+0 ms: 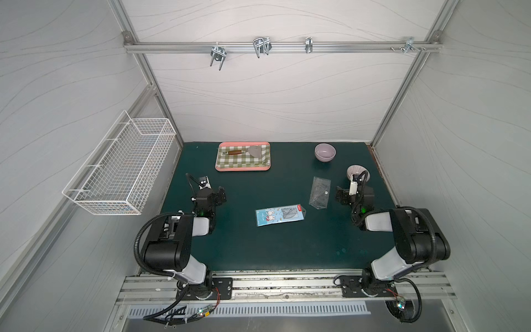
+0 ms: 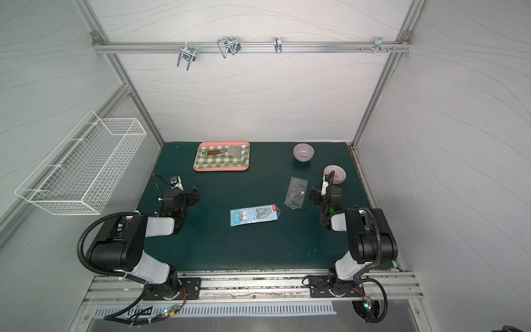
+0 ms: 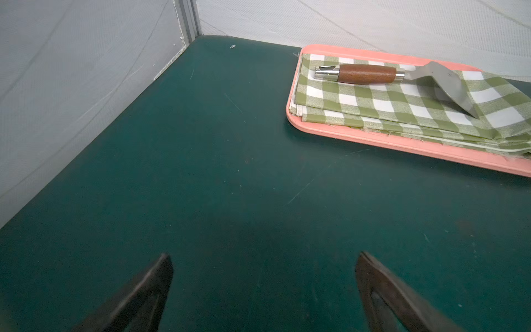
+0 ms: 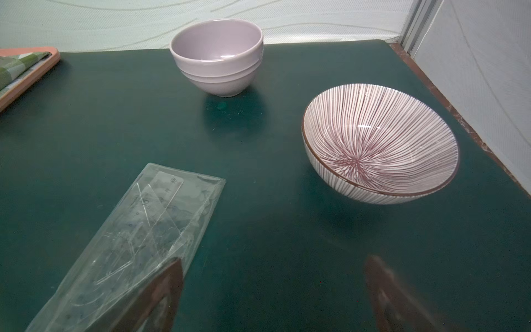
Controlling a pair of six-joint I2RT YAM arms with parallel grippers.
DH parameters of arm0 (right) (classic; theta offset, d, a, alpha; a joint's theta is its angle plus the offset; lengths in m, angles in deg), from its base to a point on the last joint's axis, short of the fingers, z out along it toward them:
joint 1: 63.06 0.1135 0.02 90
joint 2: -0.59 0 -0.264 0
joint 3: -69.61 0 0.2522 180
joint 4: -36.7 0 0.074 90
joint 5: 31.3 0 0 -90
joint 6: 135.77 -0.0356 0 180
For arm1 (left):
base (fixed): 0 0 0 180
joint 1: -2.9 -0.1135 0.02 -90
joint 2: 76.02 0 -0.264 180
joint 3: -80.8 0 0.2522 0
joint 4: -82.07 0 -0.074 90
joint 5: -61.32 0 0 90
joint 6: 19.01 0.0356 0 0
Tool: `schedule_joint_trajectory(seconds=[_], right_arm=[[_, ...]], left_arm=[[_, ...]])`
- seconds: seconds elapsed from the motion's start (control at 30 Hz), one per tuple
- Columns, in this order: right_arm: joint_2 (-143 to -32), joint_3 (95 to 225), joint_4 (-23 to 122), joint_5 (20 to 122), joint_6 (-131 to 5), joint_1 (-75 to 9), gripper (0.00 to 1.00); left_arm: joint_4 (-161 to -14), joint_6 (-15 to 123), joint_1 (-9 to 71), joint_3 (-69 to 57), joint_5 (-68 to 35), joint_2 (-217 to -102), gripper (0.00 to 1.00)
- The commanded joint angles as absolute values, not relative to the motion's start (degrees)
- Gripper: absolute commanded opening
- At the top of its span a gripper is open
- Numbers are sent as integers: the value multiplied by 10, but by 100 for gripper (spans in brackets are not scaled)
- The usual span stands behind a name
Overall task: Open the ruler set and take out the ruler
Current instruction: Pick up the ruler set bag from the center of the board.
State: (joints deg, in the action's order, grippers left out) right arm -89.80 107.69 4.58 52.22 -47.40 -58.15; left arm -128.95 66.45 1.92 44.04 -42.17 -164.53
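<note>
A clear plastic pouch [image 1: 319,192] [image 2: 296,192] lies flat on the green mat, right of centre. It has a snap button, and see-through rulers [image 4: 169,186] lie inside it. A blue packet with cartoon rabbits and a red tag [image 1: 280,215] [image 2: 254,215] lies near the middle of the mat. My right gripper [image 1: 339,197] [image 4: 275,260] stands open just right of the pouch [image 4: 138,235]. One of its fingers [image 4: 169,287] shows over the pouch's near edge. My left gripper [image 1: 222,195] [image 3: 264,258] is open over bare mat at the left, holding nothing.
A pink tray [image 1: 242,169] [image 3: 402,143] with a green checked cloth and a wooden-handled spatula [image 3: 367,74] stands at the back left. A lilac bowl [image 1: 325,152] [image 4: 218,57] and a striped bowl [image 1: 355,171] [image 4: 379,138] stand beyond my right gripper. A wire basket [image 1: 123,169] hangs on the left wall.
</note>
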Motion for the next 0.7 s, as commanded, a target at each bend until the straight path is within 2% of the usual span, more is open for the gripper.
schedule_joint_trajectory(seconds=[0.0, 0.5, 0.67], right_arm=[[-897, 1083, 33, 523, -466, -577, 99], [-898, 1082, 29, 525, -462, -577, 99], [-894, 1078, 26, 521, -469, -580, 99]], left_arm=[[-1309, 669, 21, 429, -429, -1642, 100], [-1310, 671, 24, 429, -430, -1642, 100], [-1289, 652, 21, 427, -460, -1621, 100]])
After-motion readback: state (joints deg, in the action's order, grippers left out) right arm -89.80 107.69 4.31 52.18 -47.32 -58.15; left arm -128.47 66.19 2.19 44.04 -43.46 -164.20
